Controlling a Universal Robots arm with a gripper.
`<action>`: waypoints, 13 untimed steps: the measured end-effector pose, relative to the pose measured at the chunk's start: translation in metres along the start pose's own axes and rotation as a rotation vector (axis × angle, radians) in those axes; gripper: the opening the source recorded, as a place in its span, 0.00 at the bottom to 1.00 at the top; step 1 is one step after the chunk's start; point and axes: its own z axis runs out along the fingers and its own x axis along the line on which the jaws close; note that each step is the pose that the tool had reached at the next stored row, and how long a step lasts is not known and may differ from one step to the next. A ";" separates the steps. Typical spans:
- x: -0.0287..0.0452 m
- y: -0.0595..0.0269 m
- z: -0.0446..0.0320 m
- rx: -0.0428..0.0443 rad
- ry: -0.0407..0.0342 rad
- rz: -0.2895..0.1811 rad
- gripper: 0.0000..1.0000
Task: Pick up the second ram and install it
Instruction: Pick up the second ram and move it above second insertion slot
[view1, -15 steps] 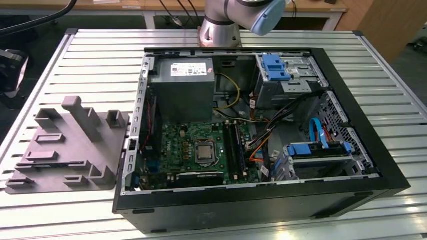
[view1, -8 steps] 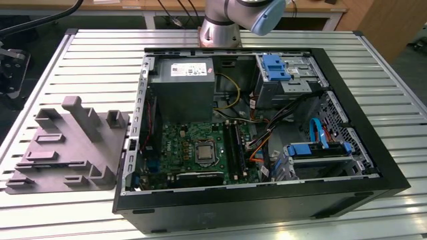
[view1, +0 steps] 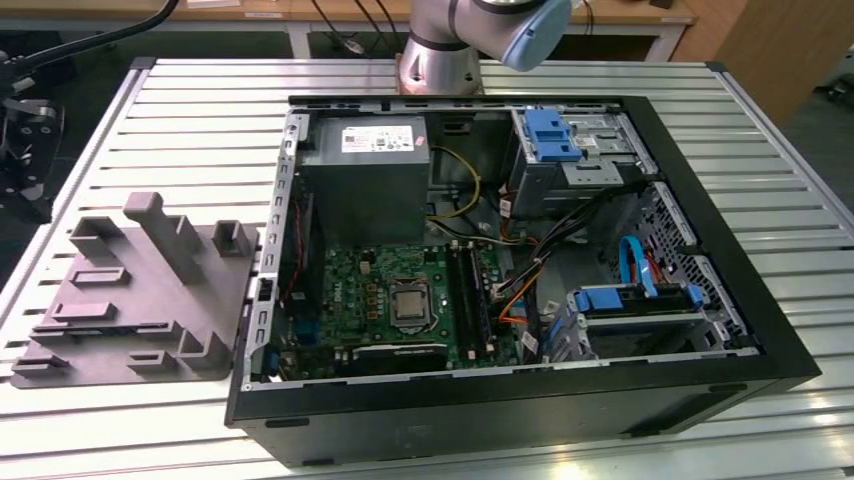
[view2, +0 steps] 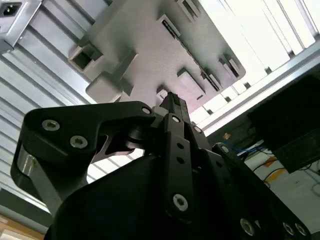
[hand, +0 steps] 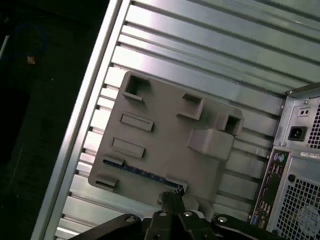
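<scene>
Claw: you see it (hand: 171, 200) in both wrist views, hanging over the grey fixture plate (hand: 165, 135). It is pressed together. Nothing shows pinched in it.
Claw to ram: in the first wrist view the tip sits just beside the end of the second ram (hand: 141, 173) that is nearer the computer case (hand: 300, 165). I judge that you are above the stick and not touching it.
Ram seat: the stick stands on edge in a long slot along one border of the plate. You see only its thin top edge, dark with a bluish line.
Ram axis: it runs along that border, roughly parallel to the slats of the bench (hand: 210, 45), with one end towards the case and the other away from it.
Plate to case: in the exterior view the plate (view1: 147, 300) lies at the exterior view's left of the open case (view1: 534, 400), just beside its wall.
Task state: the ram is not yet lifted.
</scene>
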 end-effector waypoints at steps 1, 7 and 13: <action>0.0000 -0.0001 0.0006 -0.0004 0.0008 -0.018 0.10; 0.0001 -0.0002 0.0047 -0.0033 0.0052 -0.127 0.10; 0.0002 -0.0004 0.0086 -0.0061 0.0097 -0.236 0.10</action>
